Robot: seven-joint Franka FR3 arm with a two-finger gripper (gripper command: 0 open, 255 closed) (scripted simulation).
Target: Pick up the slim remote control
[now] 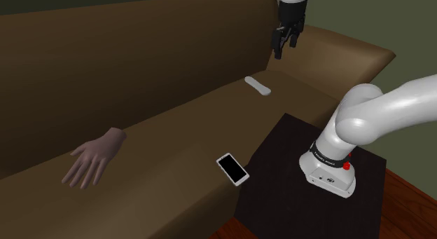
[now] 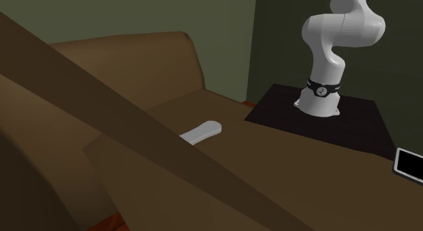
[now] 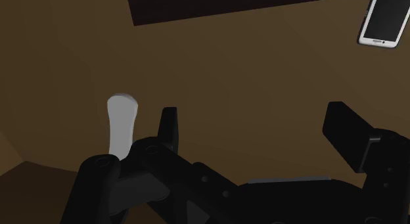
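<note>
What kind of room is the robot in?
Probably a living room. There is a long brown sofa, and a slim pale remote control and a phone lie on its seat.

Setting: a home living room. Indicators: a long brown cushioned sofa (image 1: 161,153) spans the shoulder view, with a dull olive-green wall (image 1: 364,17) at 1 o'clock and reddish wood-plank floor (image 1: 413,202) at 4 o'clock. A slim white remote control (image 1: 258,86) and a white-framed black-screened smartphone (image 1: 232,168) lie on the seat.
</note>
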